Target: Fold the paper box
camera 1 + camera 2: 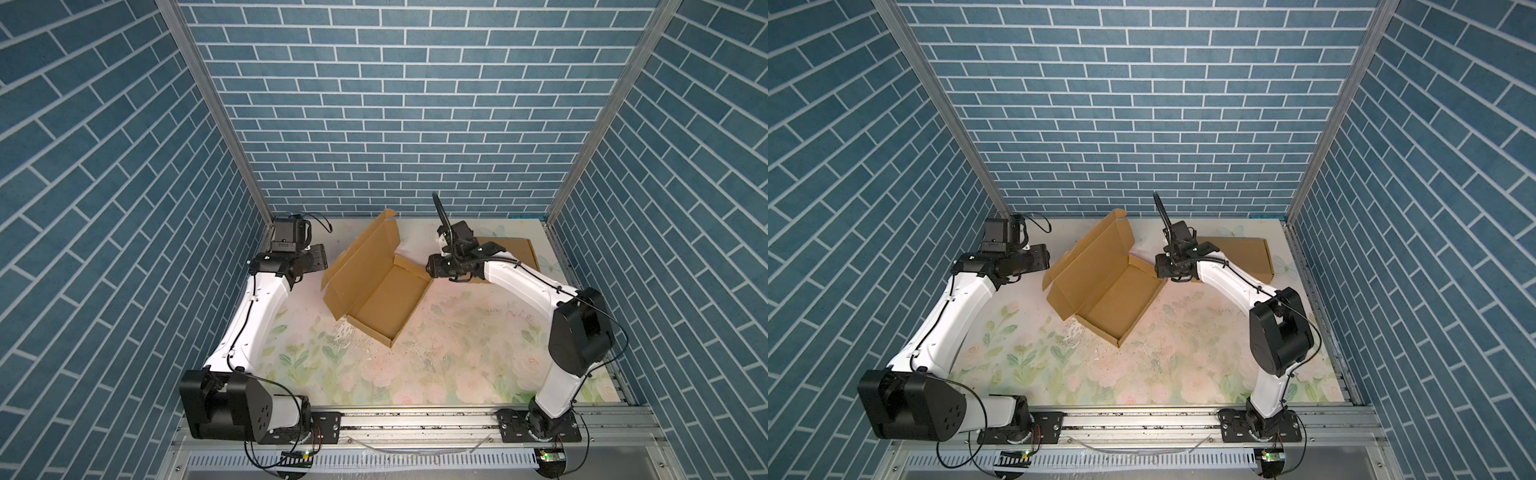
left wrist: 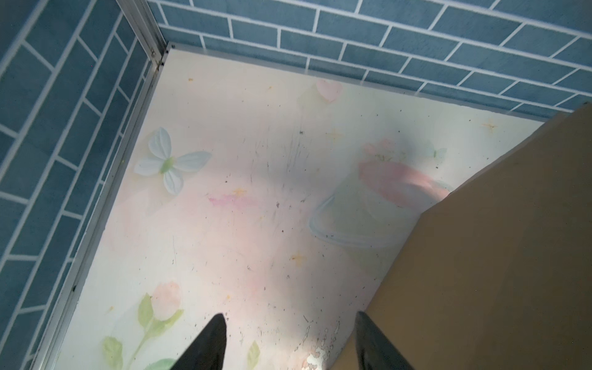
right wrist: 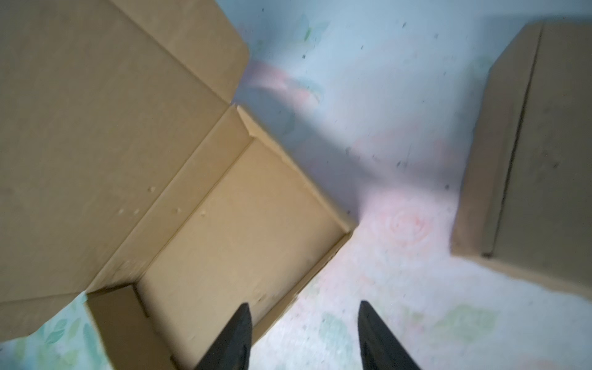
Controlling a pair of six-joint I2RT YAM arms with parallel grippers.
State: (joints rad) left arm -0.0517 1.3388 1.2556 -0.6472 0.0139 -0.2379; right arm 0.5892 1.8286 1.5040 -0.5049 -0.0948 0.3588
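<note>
The paper box (image 1: 390,299) sits mid-table, turned at an angle, with its shallow tray flat on the floral mat (image 1: 457,353). Its lid (image 1: 365,257) is hinged up and leans toward the left arm, the side flaps splayed. It is plain brown corrugated card with crisp creases and rounded flap corners.

The left gripper (image 2: 290,315) hangs with its jaws spread and empty. One dark finger (image 2: 371,339) is right against the lid's outer face, but contact cannot be told. Past it, bare scuffed mat runs to the far left corner.

The right gripper (image 3: 303,303) is also spread and grips nothing. It straddles the tray's long wall near the far corner, one finger (image 3: 237,333) over the tray floor and the other over the mat.

A closed cardboard box (image 1: 517,251) lies flat near the far right edge, well apart from the tray. The strip of mat in front of the tray is free. Blue brick-patterned panels (image 1: 395,124) on aluminium posts close off three sides.
</note>
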